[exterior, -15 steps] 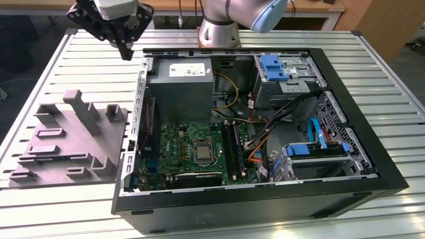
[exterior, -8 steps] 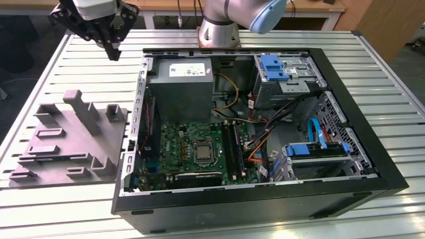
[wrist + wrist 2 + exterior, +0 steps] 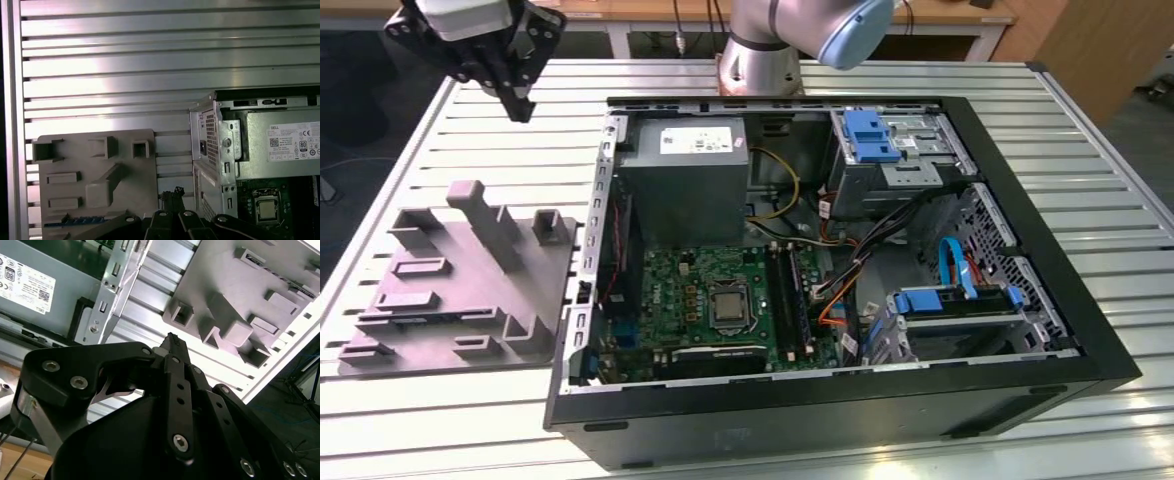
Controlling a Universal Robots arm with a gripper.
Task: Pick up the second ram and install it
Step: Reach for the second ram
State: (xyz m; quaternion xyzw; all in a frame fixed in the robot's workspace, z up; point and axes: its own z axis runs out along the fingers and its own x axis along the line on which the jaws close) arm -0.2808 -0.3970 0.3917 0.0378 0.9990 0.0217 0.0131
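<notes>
The second ram [image 3: 431, 316] lies flat in a slot near the front edge of the grey fixture [image 3: 467, 270], on the exterior view's left; in the first wrist view the ram [image 3: 75, 220] shows as a thin blue-green strip. My gripper [image 3: 520, 106] hangs high over the slatted table behind the fixture, well apart from the ram. Its fingers are shut with nothing between them, as the gripper [image 3: 171, 339] in the second wrist view shows. The green motherboard [image 3: 707, 290] with its long black slots [image 3: 787, 295] lies inside the open computer case [image 3: 1067, 300].
The grey power supply box [image 3: 687, 180] fills the case's back left corner, and blue drive brackets [image 3: 867, 135] and cables sit on the exterior view's right. The arm's base [image 3: 761, 60] stands behind the case. Bare slatted table [image 3: 125, 65] lies under the gripper.
</notes>
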